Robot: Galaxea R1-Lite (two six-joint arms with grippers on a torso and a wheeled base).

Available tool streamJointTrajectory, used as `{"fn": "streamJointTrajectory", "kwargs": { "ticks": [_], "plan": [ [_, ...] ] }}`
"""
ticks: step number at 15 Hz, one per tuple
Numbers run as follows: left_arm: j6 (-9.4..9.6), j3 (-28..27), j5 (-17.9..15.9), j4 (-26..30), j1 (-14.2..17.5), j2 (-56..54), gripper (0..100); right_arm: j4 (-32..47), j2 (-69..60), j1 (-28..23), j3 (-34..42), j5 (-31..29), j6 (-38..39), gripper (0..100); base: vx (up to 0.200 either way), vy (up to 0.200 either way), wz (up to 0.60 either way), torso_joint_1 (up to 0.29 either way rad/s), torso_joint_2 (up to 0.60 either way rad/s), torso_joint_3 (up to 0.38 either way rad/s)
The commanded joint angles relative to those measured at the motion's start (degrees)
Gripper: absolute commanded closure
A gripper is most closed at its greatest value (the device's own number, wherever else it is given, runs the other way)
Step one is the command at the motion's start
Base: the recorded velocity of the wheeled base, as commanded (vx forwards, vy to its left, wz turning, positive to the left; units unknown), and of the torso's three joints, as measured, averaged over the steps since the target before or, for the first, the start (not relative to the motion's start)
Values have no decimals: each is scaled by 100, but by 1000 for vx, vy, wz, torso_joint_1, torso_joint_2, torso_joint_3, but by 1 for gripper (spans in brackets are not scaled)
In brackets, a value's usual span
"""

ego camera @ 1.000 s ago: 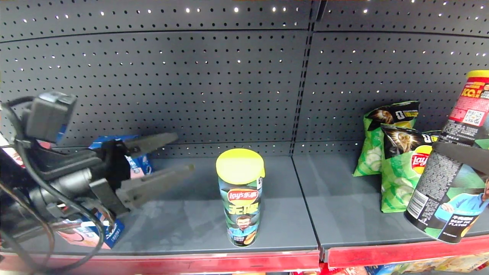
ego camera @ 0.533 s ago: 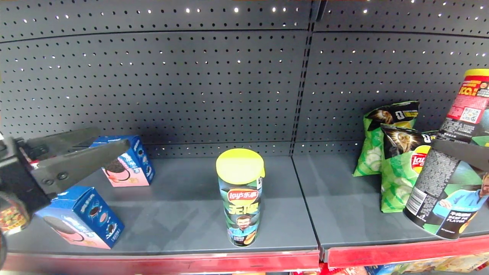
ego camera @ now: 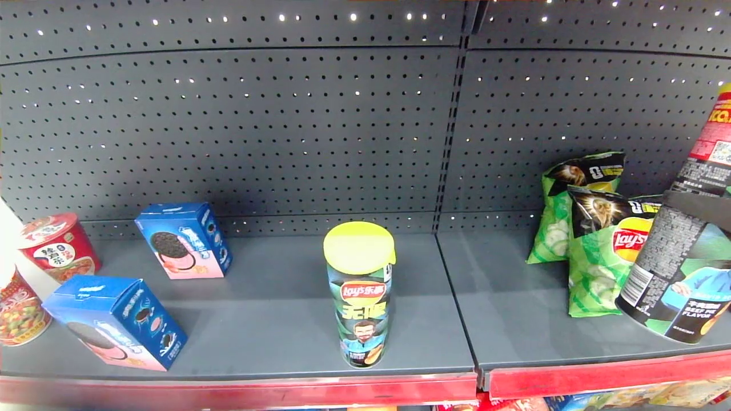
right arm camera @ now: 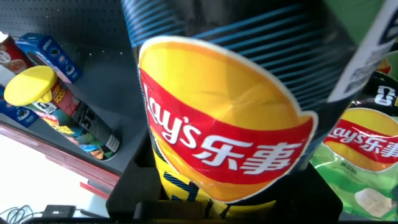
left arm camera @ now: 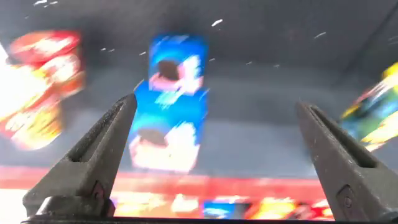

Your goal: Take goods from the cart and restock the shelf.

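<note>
Left wrist view: L gripper (left arm camera: 214,155) is spread wide w/ nothing in it, out front of the shelf (ego camera: 274,319) and left of the standing can (ego camera: 360,294), which is my ref pt. I take it as free for the next pick.

Far left of that can sit the rear noodle cup (ego camera: 57,245) and the front noodle cup (ego camera: 20,311). Closer to the can are two blue boxes: the front cookie box (ego camera: 117,322) near the shelf lip and the rear cookie box (ego camera: 184,240) by the back panel (ego camera: 285,131). Both are angled, prob so the printed faces show.

The standing can is upright, yellow lid up, near the front edge and just left of the bay seam.

Right of the can, across the seam, the rear chip bag (ego camera: 577,194) and front chip bag (ego camera: 605,268) overlap. They look propped toward the panel, and I'd guess soft bags won't stand alone.

Far right of the can, R gripper (ego camera: 694,210) is clamped round the held can (ego camera: 679,274). It's tilted, top leaning away from the standing can, base low over the shelf front and just beside the front bag. Can't tell if the base touches the shelf. I judge this as mid-placement: it needs righting, then setting down btwn the standing can and the bags. The risk is nudging the front bag.
</note>
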Motion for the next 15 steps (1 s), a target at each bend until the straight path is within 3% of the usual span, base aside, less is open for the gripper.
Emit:
{"fn": "streamJointTrajectory", "kwargs": {
  "ticks": [1, 2, 4, 5, 6, 7, 10, 13, 15],
  "plan": [
    [464, 1425, 630, 53, 240, -1796, 0, 1, -55, -72, -46, -14, -5, 100, 0, 0, 0, 0, 0, 0],
    [579, 1890, 815, 71, 425, -2437, 0, 27, -152, -151, -55, 4, -5, 100, 0, 0, 0, 0, 0, 0],
    [614, 2260, 859, 88, 873, -2728, 0, 36, -283, -204, 50, 4, 4, 100, 0, 0, 0, 0, 0, 0],
    [728, 2453, 859, 79, 829, -2789, 0, 19, -310, -257, 138, 4, 4, 100, 0, 0, 0, 0, 0, 0],
    [1062, 2725, 859, 53, 811, -2868, 0, 1, -389, -274, 252, 12, -5, 100, 0, 0, 0, 0, 0, 0],
    [1185, 2848, 736, -87, 811, -2903, 0, -8, -424, -283, 349, 12, 4, 100, 0, 0, 0, 0, 0, 0],
    [1115, 2813, -380, 9, 811, -2894, 0, -16, -494, -248, 393, 162, 4, 100, 0, 0, 0, 0, 0, 0],
    [1106, 2708, -547, 255, 811, -2894, 0, -122, -178, 16, 270, 302, -22, 100, 0, 0, 0, 0, 0, 0],
    [957, 2778, -521, 229, 811, -2903, 0, -447, 244, 288, 77, 302, -22, 100, 0, 0, 0, 0, 0, 0]
  ]
}}
